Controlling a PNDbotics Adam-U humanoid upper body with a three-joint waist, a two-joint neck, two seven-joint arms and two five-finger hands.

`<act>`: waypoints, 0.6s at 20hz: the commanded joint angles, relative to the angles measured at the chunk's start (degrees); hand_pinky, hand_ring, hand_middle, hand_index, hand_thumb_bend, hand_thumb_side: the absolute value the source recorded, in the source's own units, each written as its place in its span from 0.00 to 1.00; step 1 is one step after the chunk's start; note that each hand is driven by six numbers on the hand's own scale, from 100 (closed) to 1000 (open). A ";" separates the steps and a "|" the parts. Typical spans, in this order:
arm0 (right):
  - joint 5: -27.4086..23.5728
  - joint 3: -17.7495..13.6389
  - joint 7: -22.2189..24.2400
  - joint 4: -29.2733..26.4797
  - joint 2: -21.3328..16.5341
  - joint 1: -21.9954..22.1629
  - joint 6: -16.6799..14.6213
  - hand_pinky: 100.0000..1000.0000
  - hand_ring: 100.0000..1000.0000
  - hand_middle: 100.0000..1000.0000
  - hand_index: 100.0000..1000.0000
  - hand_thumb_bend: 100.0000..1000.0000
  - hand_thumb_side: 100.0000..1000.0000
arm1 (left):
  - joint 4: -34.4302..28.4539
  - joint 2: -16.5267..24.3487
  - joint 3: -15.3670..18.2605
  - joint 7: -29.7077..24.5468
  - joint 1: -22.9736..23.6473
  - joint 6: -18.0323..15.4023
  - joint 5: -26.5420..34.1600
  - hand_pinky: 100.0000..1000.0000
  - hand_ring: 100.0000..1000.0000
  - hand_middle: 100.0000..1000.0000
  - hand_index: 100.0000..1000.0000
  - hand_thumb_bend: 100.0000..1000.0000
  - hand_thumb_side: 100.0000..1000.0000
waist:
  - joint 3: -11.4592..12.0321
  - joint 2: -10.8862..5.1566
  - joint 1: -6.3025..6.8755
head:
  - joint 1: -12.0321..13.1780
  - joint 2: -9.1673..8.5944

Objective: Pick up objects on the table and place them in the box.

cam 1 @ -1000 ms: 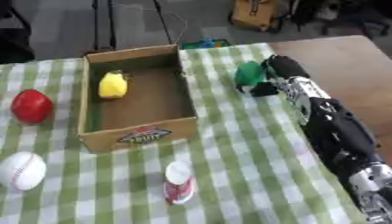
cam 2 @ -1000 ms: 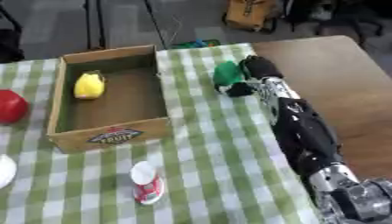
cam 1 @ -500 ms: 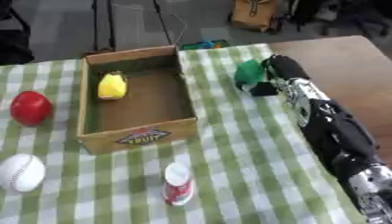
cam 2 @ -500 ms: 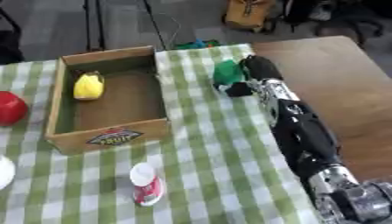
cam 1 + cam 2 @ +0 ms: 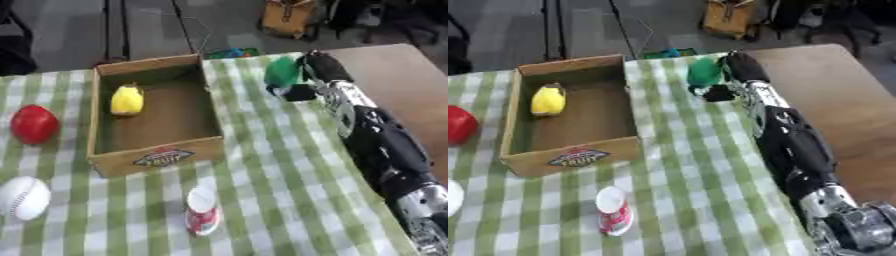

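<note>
The right robot hand [image 5: 308,75] reaches the far tabletop [image 5: 289,165], fingers curled round a green object [image 5: 282,71], whose shape is partly hidden. The cardboard box [image 5: 157,157] holds a yellow fruit [image 5: 127,100]. The left robot hand is unseen.

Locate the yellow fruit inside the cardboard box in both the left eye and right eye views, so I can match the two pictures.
Left eye view: the yellow fruit lies left of centre, in the box's far left corner.
Right eye view: the same fruit sits nearer the picture's left edge, in the same corner.
Shared landmark: the label on the box's near wall.
</note>
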 commanded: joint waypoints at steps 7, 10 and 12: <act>-3.07 2.53 0.72 -4.77 -2.04 -3.67 -3.39 0.75 0.66 0.27 0.37 0.25 0.70 | -0.81 0.68 0.26 -0.09 -0.33 0.37 0.57 0.38 0.58 0.63 0.69 0.00 0.98 | -0.07 -2.45 -0.49 | -0.21 0.74; -4.14 3.70 1.40 -6.00 -1.87 -4.76 -4.85 0.75 0.66 0.27 0.37 0.24 0.70 | -0.81 0.71 0.21 -0.15 -0.31 0.48 0.69 0.38 0.58 0.63 0.69 0.00 0.98 | 0.04 -2.71 -0.66 | -0.35 0.93; -4.74 4.47 1.86 -6.63 -1.48 -5.76 -5.70 0.75 0.66 0.27 0.37 0.23 0.71 | -0.81 0.74 0.18 -0.17 -0.29 0.55 0.81 0.38 0.58 0.63 0.69 0.00 0.98 | 0.23 -2.95 -0.83 | -0.55 1.11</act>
